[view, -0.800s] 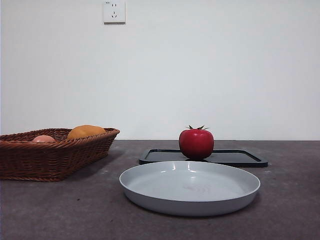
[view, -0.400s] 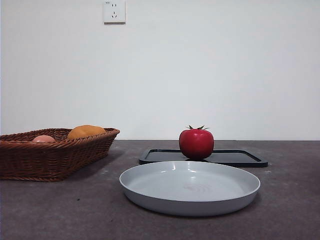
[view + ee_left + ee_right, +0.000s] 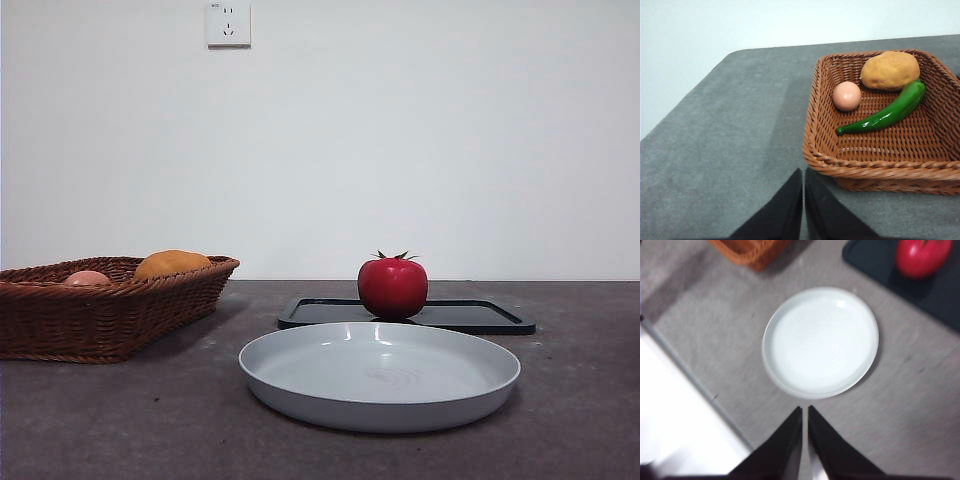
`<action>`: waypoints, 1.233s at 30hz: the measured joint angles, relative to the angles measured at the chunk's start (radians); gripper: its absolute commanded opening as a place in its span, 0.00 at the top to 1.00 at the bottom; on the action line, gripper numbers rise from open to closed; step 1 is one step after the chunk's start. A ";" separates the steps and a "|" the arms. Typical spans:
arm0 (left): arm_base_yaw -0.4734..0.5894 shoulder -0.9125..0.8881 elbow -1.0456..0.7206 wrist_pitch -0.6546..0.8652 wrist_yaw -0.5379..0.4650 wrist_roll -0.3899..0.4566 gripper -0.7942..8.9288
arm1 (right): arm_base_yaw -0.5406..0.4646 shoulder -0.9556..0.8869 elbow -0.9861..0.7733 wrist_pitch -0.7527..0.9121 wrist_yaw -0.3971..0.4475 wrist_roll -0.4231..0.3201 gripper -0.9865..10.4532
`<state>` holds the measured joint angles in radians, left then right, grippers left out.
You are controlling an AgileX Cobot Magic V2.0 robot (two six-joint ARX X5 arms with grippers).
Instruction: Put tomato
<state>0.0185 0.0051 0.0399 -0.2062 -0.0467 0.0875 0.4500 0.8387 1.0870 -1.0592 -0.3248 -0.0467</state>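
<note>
Tomato [image 3: 392,288] sits on the black tray [image 3: 480,316], near the tray's middle as the front view has it, just behind the far rim of the grey plate [image 3: 380,376]. Glossy, deep red, round, with a dark green spiky stem on top; it stands upright and nothing touches it.

No grasp has begun, by my reading: this is the opening, the approach to the tomato. The right gripper [image 3: 804,410] hangs high over the table with the plate in front of it and the tomato beyond the plate; its jaws are pressed together, holding nothing. The left gripper [image 3: 803,172] hangs beside the wicker basket [image 3: 830,165], jaws likewise closed and empty. Inside that basket lie a potato [image 3: 890,70], a pale pink egg-like fruit [image 3: 846,95] and a green pepper [image 3: 885,113].

Next move, I'd say, falls to the right gripper: part the jaws, travel past the plate, come down around the tomato. The empty plate looks the likely destination.
</note>
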 measured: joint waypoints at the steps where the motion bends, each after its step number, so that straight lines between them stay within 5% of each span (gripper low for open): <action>1: 0.000 0.000 0.000 0.000 0.000 0.000 0.91 | -0.023 -0.021 -0.004 0.026 0.007 -0.011 0.91; 11: 0.000 0.000 0.000 0.000 0.000 0.000 0.91 | -0.321 -0.342 -0.369 0.578 0.011 -0.004 0.91; 19: 0.000 0.000 0.000 0.000 0.000 0.000 0.91 | -0.454 -0.568 -0.719 0.892 0.015 -0.001 0.91; 37: 0.000 0.000 0.000 0.000 0.000 0.000 0.91 | -0.465 -0.816 -1.062 1.004 0.273 0.059 0.91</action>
<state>0.0185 0.0051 0.0399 -0.2062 -0.0467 0.0875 -0.0151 0.0231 0.0246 -0.0551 -0.0521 0.0124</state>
